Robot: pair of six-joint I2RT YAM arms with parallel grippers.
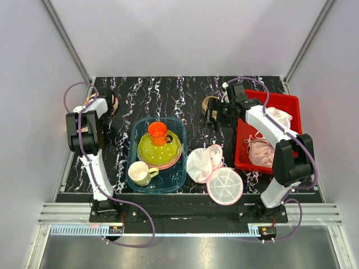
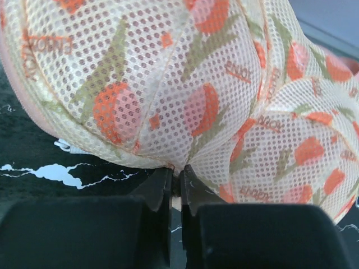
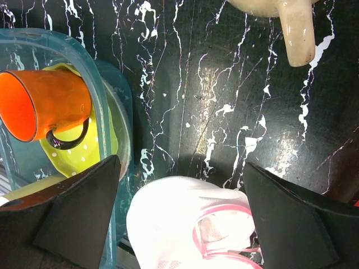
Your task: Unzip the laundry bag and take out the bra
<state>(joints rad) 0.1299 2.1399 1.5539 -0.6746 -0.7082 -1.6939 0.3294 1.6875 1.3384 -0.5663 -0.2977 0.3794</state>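
Note:
The laundry bag [image 2: 168,84], peach mesh with orange-red motifs, fills the left wrist view and bulges in two rounded lobes. In the top view only a peach bit of it [image 1: 115,103] shows at the far left of the table, behind the left arm. My left gripper [image 2: 176,174] [image 1: 107,104] is shut, pinching the bag's lower edge at the seam. The bra is not plainly visible. My right gripper [image 3: 180,162] [image 1: 212,116] is open and empty. It hovers over the dark table just beyond a white mesh pouch [image 3: 185,218].
A blue tub [image 1: 134,140] holds an orange cup [image 1: 157,133], a green plate and a cream mug. White mesh pouches [image 1: 203,163] with pink rims lie at the front centre. A red bin [image 1: 280,101] at right holds pink and white fabric. A beige mug [image 3: 280,17] stands near the right gripper.

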